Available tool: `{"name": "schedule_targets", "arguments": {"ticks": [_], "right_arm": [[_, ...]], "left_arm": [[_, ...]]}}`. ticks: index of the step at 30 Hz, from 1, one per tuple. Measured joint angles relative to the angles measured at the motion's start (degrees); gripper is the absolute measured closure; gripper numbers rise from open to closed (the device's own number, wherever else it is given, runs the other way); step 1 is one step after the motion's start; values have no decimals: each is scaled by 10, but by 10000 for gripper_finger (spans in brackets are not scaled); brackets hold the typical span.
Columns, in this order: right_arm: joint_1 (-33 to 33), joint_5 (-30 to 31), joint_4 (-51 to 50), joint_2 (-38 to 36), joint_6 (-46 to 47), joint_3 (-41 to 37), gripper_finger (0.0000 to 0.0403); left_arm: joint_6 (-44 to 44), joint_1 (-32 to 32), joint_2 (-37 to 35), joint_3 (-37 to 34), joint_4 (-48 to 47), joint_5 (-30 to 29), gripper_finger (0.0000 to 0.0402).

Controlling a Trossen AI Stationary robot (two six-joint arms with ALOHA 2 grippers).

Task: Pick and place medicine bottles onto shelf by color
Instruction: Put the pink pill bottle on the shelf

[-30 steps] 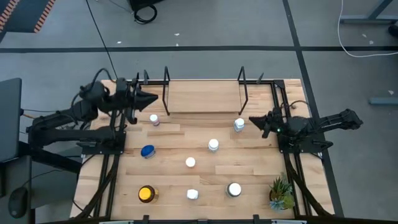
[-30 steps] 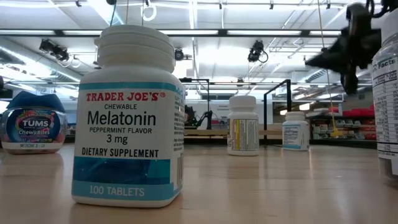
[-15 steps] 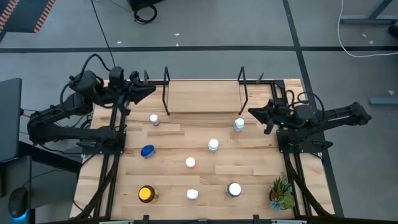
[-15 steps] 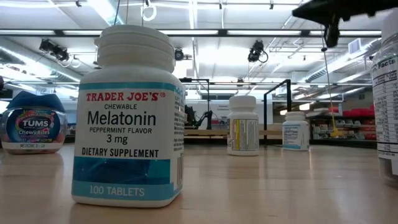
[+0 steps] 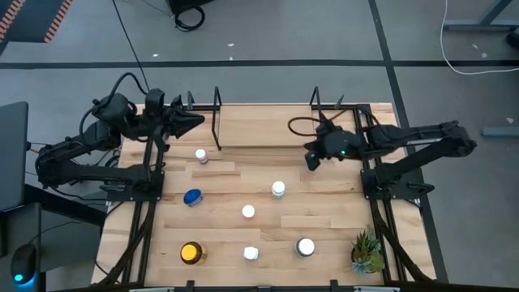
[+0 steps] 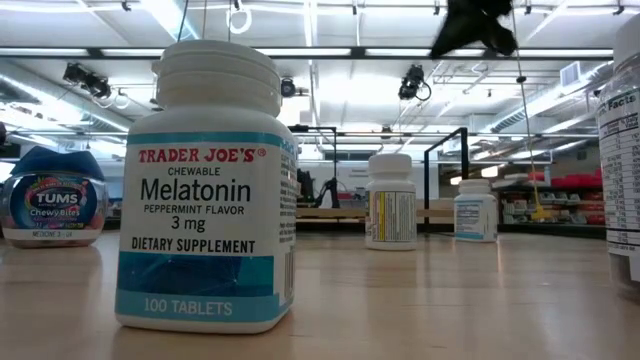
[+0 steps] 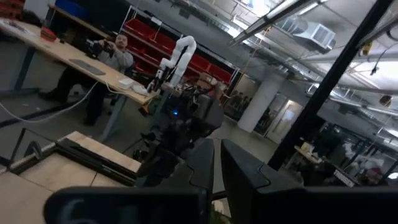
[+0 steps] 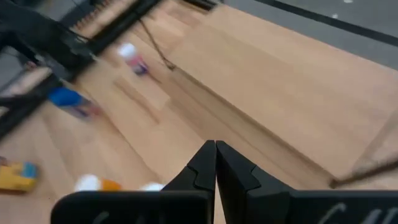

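Observation:
Several small bottles stand on their bases on the wooden table: a pink-labelled one [image 5: 201, 155], a blue-lidded one [image 5: 192, 197], white-capped ones [image 5: 278, 189] [image 5: 248, 212] [image 5: 251, 253] [image 5: 305, 246] and an amber one [image 5: 191, 253]. The light-wood shelf [image 5: 263, 126] sits at the far edge between black uprights. My right gripper [image 5: 310, 159] is shut and empty. It hovers high over the shelf's right front corner and hides a bottle in the high view; the low view shows that bottle [image 6: 475, 210] standing on the table below it. My left gripper [image 5: 197, 122] is shut and empty by the shelf's left upright.
A small green potted plant [image 5: 366, 250] stands at the near right corner. Black frame rails [image 5: 146, 219] [image 5: 381, 219] run along both table sides. The shelf's uprights [image 5: 216, 122] [image 5: 318, 122] stand close to both grippers. A person sits at a desk in the room beyond [image 7: 112, 56].
My right gripper has risen and swung toward the table's left, from beside the right rail to over the bottle near the shelf's right front corner; it stays shut. My left gripper has shifted slightly toward the far edge. No bottle has moved.

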Motion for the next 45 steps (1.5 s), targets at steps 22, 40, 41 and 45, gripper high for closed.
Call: {"name": "schedule_targets", "arguments": {"ticks": [22, 40, 41, 45], "right_arm": [[0, -6, -49, 71, -160, 137, 386], [-22, -86, -207, 72, -78, 137, 267], [-22, -87, -214, 72, -71, 137, 255], [-22, -89, -240, 72, -39, 137, 211]], "left_arm": [[108, 1, 21, 0, 12, -67, 360], [137, 40, 25, 0, -413, -104, 178], [142, 40, 25, 0, -428, -104, 169], [158, 40, 33, 0, -492, -104, 143]]}}
